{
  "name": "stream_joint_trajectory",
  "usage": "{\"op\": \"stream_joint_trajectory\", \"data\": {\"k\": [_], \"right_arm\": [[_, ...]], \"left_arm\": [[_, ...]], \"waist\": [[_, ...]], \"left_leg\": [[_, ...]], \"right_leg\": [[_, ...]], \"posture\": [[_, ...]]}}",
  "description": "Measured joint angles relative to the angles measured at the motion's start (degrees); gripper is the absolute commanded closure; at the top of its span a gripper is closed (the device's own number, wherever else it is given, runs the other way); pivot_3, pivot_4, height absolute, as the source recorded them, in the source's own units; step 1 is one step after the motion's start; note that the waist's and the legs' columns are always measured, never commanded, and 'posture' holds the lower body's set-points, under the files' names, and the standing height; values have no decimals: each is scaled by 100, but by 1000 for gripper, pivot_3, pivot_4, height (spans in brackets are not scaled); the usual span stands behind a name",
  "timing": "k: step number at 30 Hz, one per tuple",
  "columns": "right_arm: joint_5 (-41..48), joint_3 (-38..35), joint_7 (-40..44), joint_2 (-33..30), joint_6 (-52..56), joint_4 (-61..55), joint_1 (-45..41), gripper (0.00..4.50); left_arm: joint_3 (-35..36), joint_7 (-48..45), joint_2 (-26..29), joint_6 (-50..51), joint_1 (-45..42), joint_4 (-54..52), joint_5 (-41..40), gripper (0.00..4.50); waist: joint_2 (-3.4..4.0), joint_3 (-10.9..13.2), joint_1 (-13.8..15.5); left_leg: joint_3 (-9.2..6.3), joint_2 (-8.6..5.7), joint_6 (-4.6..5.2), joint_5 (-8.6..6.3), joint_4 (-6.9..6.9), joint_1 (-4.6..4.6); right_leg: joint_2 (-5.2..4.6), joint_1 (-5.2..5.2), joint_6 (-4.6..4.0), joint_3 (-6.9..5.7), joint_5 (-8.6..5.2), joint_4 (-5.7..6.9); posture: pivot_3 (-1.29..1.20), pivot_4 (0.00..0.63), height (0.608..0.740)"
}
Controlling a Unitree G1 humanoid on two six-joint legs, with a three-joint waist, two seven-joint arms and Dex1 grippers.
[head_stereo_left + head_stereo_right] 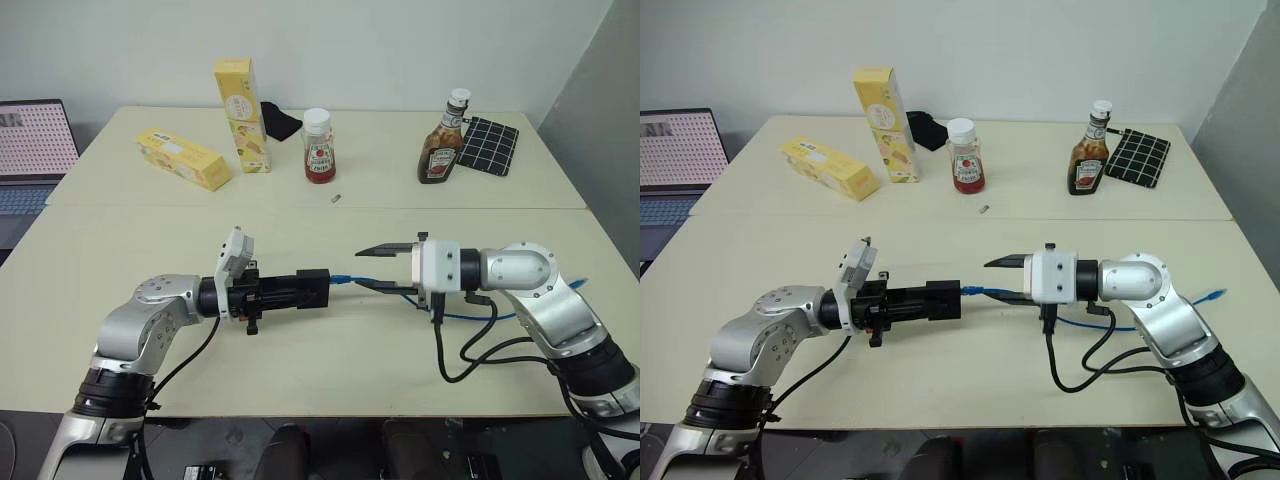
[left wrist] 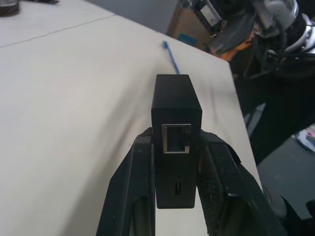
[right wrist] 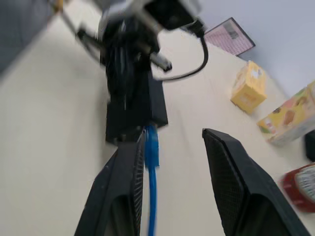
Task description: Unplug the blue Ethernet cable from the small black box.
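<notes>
Nearest, in the lower middle of the head views, the left end effector (image 1: 300, 291) is clamped on the small black box (image 1: 312, 289), holding it level above the table (image 1: 330, 370). The blue Ethernet cable (image 1: 980, 292) sits plugged into the box's right end, its plug just reaching the right end effector (image 1: 372, 267), whose jaws stand parted around it without pinching.

The box looks light, rigid and smooth-sided, so the left grip across its flanks seems sound. The cord is thin and limp; I would take the stiff translucent plug rather than the cord, and its latch tab probably needs pressing before it slides free. The rest of the cord trails toward the right edge of the frame.

Farther up stand two yellow cartons (image 1: 244, 115), a red jar (image 1: 318, 146), a sauce bottle (image 1: 443, 143) and a gridded black cloth (image 1: 489, 145), the bottle right by the cloth. Nothing blocks the pull.
</notes>
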Motion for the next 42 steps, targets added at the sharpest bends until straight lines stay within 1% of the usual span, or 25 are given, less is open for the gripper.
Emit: {"op": "stream_joint_trajectory", "data": {"k": [1,2,4,6,9,11,16,31,32,34,36,40,41,42], "right_arm": [[280,-51,-65,62,383,-118,-2,2563],[733,-140,-290,203,1130,-242,-2,2563],[951,-136,-421,311,1508,-258,-1,2563],[1260,-213,-665,495,2119,-254,-10,2563],[1351,-222,-821,655,2512,-221,-73,2563],[1316,-217,-893,751,2654,-142,-166,2563],[1224,-179,-855,767,2823,23,-193,2563],[1020,-91,-530,792,2957,400,-272,2563],[1019,-91,-516,794,2964,406,-274,2854],[1021,-92,-493,800,2989,429,-308,3006],[1037,-94,-398,801,3040,446,-376,3539],[1098,-166,-260,794,3162,482,-403,4298],[1137,-180,-204,786,3191,494,-404,4434],[1146,-182,-175,783,3197,504,-407,4438]], "left_arm": [[0,-57,-19,-56,-39,63,4,3717],[2,-139,-87,-76,-120,181,-3,3717],[1,-187,-127,-76,-161,228,-10,3717],[3,-283,-139,-79,-207,300,-13,3717],[4,-324,-164,-84,-216,308,-16,3717],[4,-345,-170,-84,-216,308,-16,3717],[6,-389,-180,-84,-214,308,-17,3717],[10,-394,-195,-84,-189,290,-17,3717],[10,-394,-195,-85,-183,286,-17,3717],[11,-395,-195,-89,-163,274,-17,3717],[14,-395,-193,-95,-156,274,-14,3717],[23,-440,-176,-128,-137,261,-11,3717],[23,-460,-176,-162,-124,257,-13,3717],[23,-474,-176,-176,-119,253,-13,3717]], "waist": [[0,0,0],[0,0,3],[0,0,4],[0,0,4],[0,0,3],[0,0,2],[0,0,1],[0,0,1],[0,0,1],[0,0,1],[0,0,1],[0,0,1],[0,0,1],[0,0,1]], "left_leg": [[0,-2,0,0,0,0],[1,-1,0,0,0,-1],[6,-7,1,0,1,-4],[8,-8,1,0,0,-6],[10,-8,1,0,1,-11],[11,-8,1,0,1,-14],[12,-9,1,0,1,-23],[13,-9,1,0,1,-25],[13,-9,1,0,1,-25],[13,-9,1,0,1,-25],[12,-9,1,0,1,-25],[13,-9,1,0,1,-25],[13,-9,1,0,1,-25],[13,-9,1,0,1,-25]], "right_leg": [[1,0,-1,-2,0,-1],[3,0,-1,-3,0,0],[7,-2,0,-5,-1,0],[8,-4,0,-5,-1,-1],[8,-9,1,-4,-1,-1],[8,-14,1,-4,-1,1],[9,-25,1,-4,-1,2],[11,-28,1,-4,-1,3],[11,-28,1,-4,-1,3],[11,-28,1,-3,-1,3],[11,-28,1,-4,-1,3],[11,-28,1,-4,-1,3],[11,-28,1,-3,-1,3],[11,-28,1,-4,-1,3]], "posture": [[0,150,740],[0,150,740],[0,150,740],[0,150,740],[0,150,740],[0,150,740],[0,150,740],[0,150,740],[0,150,740],[0,150,740],[0,150,740],[0,150,740],[0,150,740],[0,150,740]]}}
